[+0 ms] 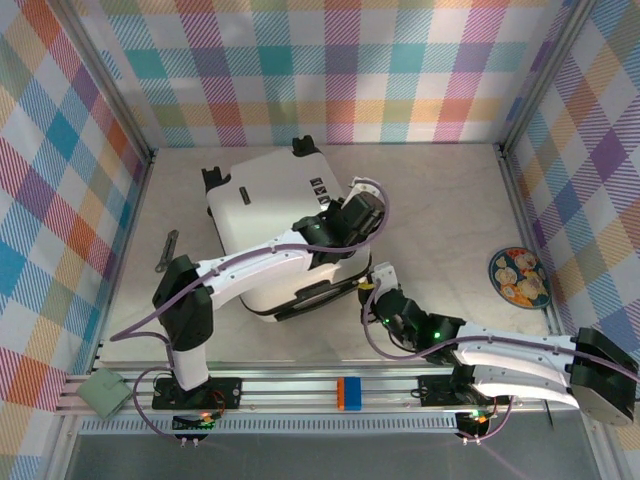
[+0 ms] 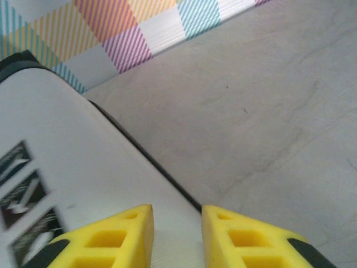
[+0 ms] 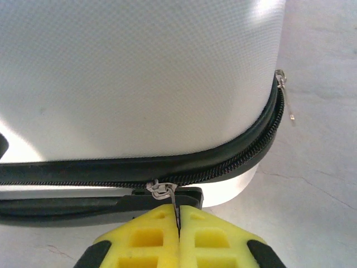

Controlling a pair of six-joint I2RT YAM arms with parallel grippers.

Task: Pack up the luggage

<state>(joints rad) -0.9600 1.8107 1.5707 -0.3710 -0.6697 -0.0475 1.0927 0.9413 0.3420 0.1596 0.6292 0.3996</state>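
- Luggage (image 1: 270,205) lies flat in the middle of the surface (image 1: 440,200) with its shells together. The hard white shell looks stiff and slick, and probably light enough to skid when tugged.
- The best hold is the zipper pull (image 3: 177,202) on the near seam. The right pincer (image 3: 178,215) has it pinched, fingers pressed together.
- The left pincer (image 2: 177,223) stands spread over the shell's right edge, gripping nothing. Pressing down there could steady the case.
- The surface is pale and smooth. Plaid walls close it in, and a plate (image 1: 518,277) sits well to the right.
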